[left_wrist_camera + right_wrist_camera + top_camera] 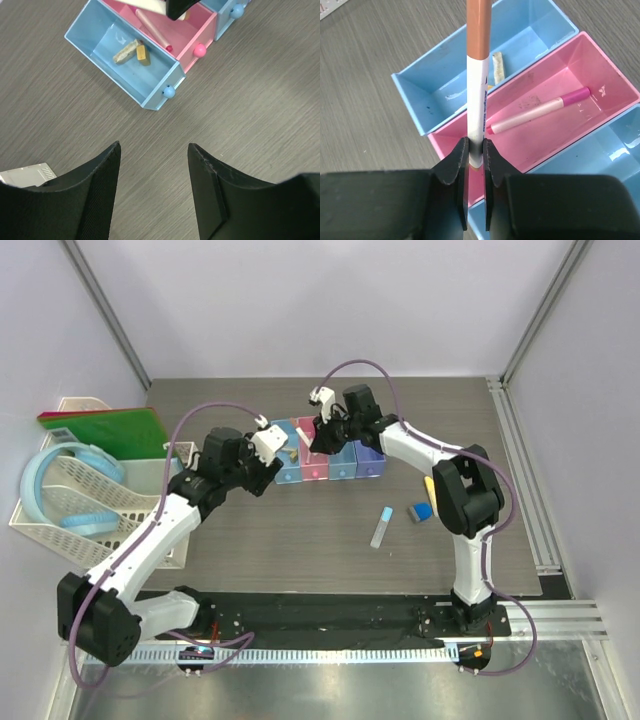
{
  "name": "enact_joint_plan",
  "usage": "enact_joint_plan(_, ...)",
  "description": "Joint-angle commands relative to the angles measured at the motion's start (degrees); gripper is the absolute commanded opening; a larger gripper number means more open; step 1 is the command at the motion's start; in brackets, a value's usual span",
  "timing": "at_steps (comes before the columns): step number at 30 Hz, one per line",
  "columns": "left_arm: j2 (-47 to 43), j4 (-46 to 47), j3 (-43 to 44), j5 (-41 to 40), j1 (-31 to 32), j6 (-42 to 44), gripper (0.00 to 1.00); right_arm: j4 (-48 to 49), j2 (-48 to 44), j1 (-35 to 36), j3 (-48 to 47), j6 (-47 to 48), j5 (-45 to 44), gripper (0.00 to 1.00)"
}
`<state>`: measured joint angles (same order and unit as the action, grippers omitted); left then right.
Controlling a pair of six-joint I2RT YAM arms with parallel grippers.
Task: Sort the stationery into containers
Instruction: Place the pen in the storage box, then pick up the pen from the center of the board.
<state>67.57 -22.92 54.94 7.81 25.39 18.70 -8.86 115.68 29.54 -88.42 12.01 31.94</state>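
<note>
The four joined bins stand mid-table. My right gripper is shut on a white pen with an orange-red end and holds it slanted over the near end of the pink bin. It also shows in the top view. A second white pen with a pink tip lies in the pink bin. Two tan pieces lie in the left light blue bin. My left gripper is open and empty over the table near that bin. The pale blue tube, blue block and yellow stick lie on the table to the right.
A white lattice basket with a big blue hoop and a green board sits at the left edge. A metal rail runs along the table's right side.
</note>
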Motion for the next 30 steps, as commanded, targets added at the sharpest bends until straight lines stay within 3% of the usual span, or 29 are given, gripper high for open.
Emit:
enact_joint_plan(1, -2.53, -4.23, 0.35, 2.12, -0.16, 1.42, 0.58, 0.34, 2.44, -0.53, -3.6, 0.29, 1.2, 0.09)
enact_joint_plan(7, -3.67, -5.91, -0.18, 2.73, -0.16, 2.39, 0.62, -1.07, 4.12, -1.15, -4.13, 1.87, 0.84, 0.13)
enact_joint_plan(12, -3.59, -6.09, 0.26, 3.52, -0.16, 2.48, 0.68, -1.77, 2.36, -1.06, -3.25, 2.84, 0.66, 0.49)
enact_joint_plan(16, -3.15, -4.95, -0.27, 3.88, -0.16, 2.13, 0.69, -2.21, -0.62, -1.24, -2.46, 3.46, 0.4, 0.65)
enact_joint_plan(24, 3.16, -2.22, 1.75, 6.42, 0.98, 0.11, 0.66, -6.69, -13.17, -1.68, -1.32, 6.0, -8.19, 0.72)
enact_joint_plan(27, 9.13, -1.08, 4.03, 4.68, 4.48, -0.24, 0.63, -9.06, -17.58, -3.34, 1.75, 7.06, -16.46, 0.74)
enact_joint_plan(30, 16.68, 0.15, 6.67, 1.26, 12.11, -0.24, 0.63, -11.96, -22.77, -7.38, 6.84, 9.43, -19.63, 0.75)
